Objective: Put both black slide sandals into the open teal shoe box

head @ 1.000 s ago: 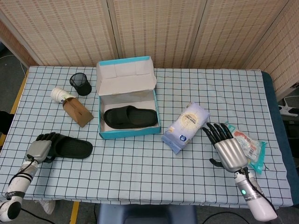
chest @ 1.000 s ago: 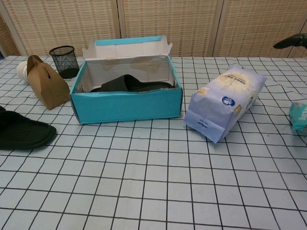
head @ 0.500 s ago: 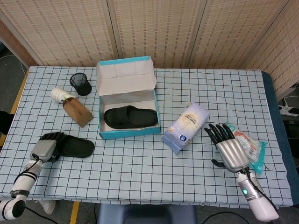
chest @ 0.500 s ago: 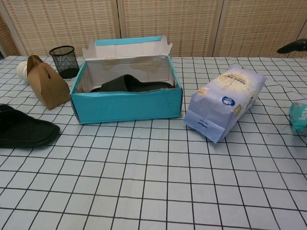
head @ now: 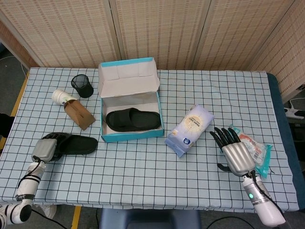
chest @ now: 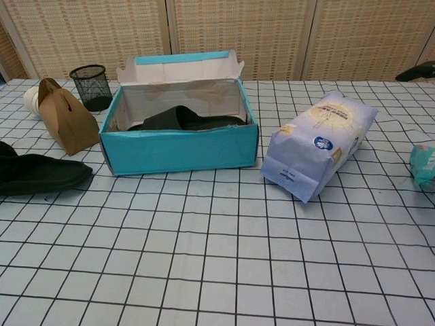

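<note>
Head view: left hand grasps the toe end of the loose sandal, which has shifted nearer the teal shoe box over the last second, so transfer is under way; the other sandal already lies inside. Right hand hovers released, fingers spread, right of the box. Chest view: the loose sandal's heel appears slightly raised left of the box, hand off-frame.

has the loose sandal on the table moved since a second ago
Yes. The loose sandal, held by the left hand, has shifted right and up-table, closer to the teal shoe box and the brown paper box.
</note>
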Motion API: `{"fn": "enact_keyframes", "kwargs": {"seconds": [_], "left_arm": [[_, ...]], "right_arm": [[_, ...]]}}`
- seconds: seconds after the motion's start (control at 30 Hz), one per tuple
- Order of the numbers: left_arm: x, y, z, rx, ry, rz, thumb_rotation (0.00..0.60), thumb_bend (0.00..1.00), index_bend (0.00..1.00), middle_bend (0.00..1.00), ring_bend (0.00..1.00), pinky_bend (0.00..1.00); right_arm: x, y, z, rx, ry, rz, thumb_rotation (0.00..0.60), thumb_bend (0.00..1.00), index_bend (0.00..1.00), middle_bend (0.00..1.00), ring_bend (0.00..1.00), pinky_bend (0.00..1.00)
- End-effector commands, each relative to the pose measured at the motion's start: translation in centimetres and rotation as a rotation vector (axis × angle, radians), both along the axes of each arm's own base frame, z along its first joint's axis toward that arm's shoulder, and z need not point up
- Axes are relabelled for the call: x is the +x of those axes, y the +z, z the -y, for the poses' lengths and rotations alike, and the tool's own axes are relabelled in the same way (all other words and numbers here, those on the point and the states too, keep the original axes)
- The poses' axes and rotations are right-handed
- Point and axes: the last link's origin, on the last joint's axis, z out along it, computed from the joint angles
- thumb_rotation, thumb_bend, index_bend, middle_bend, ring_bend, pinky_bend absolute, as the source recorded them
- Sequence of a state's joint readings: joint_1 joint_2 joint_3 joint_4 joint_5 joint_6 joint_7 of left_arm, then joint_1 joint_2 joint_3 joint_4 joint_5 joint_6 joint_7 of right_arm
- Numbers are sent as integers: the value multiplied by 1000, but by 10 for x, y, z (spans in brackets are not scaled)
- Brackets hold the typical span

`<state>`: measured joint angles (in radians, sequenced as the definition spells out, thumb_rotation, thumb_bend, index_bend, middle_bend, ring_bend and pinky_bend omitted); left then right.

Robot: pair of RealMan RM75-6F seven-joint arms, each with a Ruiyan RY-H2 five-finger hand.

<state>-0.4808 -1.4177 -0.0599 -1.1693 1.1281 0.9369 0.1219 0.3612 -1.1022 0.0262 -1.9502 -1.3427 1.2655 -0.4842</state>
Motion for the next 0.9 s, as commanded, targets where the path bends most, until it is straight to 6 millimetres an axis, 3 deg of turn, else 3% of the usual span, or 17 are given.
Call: {"fn": "enact_keyframes", "kwargs": {"seconds": [0.03, 0.37, 0.57, 0.7, 0.9], "left_arm": [[-4, 1, 4, 0, 3, -7, 600, 573, 497, 553, 466, 525], [10, 29, 11, 80, -41, 25, 600, 617, 537, 601, 521, 587], [40, 64, 26, 127, -109, 12, 600, 625, 515, 591, 520, 579], [66, 77, 35, 166, -105, 100, 600, 636, 516, 595, 522, 591], [103, 87, 23, 164, -118, 244, 600, 639, 524, 604, 531, 595]], "right_arm": [[-1, 0, 0, 2, -3, 0, 600, 32, 0, 0, 0, 0], [-4, -1, -2, 13, -15, -4, 600, 33, 0, 0, 0, 0], [-4, -2, -3, 11, -13, -9, 600, 33, 0, 0, 0, 0], [-6, -3, -2, 15, -20, -5, 600, 33, 0, 0, 0, 0], [-10, -3, -2, 20, -30, -5, 600, 33, 0, 0, 0, 0]]}}
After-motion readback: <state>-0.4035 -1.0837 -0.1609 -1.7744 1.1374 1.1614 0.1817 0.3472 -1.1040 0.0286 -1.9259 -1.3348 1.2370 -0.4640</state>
